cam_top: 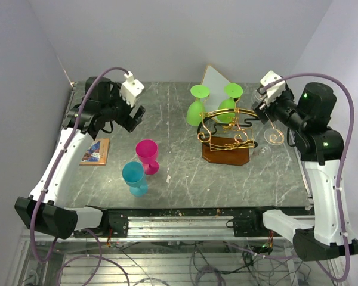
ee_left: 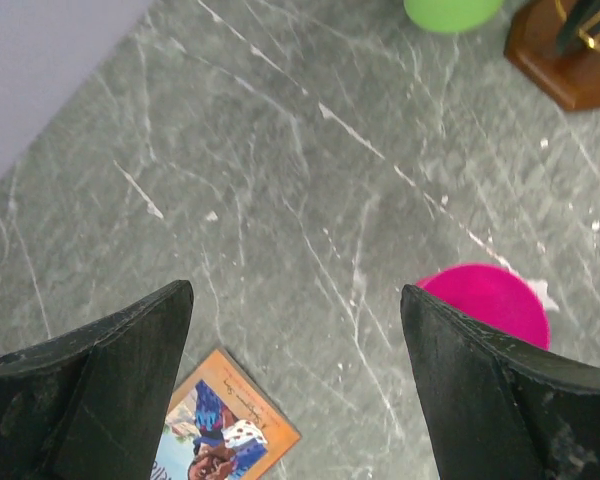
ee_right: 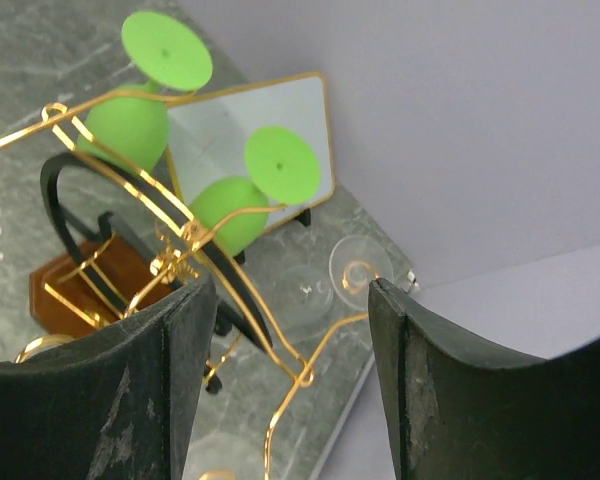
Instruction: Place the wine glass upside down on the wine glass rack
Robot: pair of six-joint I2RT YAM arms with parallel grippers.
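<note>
The gold wire wine glass rack point(cam_top: 227, 128) stands on its brown wooden base at the middle right, and it also shows in the right wrist view point(ee_right: 195, 235). Two green glasses point(cam_top: 197, 107) point(cam_top: 230, 101) hang upside down on it. A clear wine glass point(cam_top: 274, 137) seems to hang foot-up at the rack's right curled arm; its foot point(ee_right: 360, 270) shows beyond my fingers. My right gripper point(cam_top: 264, 114) point(ee_right: 285, 290) is open and empty, just beside that arm, not touching the glass. My left gripper point(cam_top: 134, 116) point(ee_left: 295, 300) is open and empty above the table's left side.
A magenta glass point(cam_top: 147, 155) point(ee_left: 485, 300) and a blue glass point(cam_top: 134, 177) stand on the table left of centre. A picture card point(cam_top: 95, 151) point(ee_left: 220, 430) lies at the left. A white gold-edged panel point(cam_top: 218, 80) point(ee_right: 280, 130) leans behind the rack.
</note>
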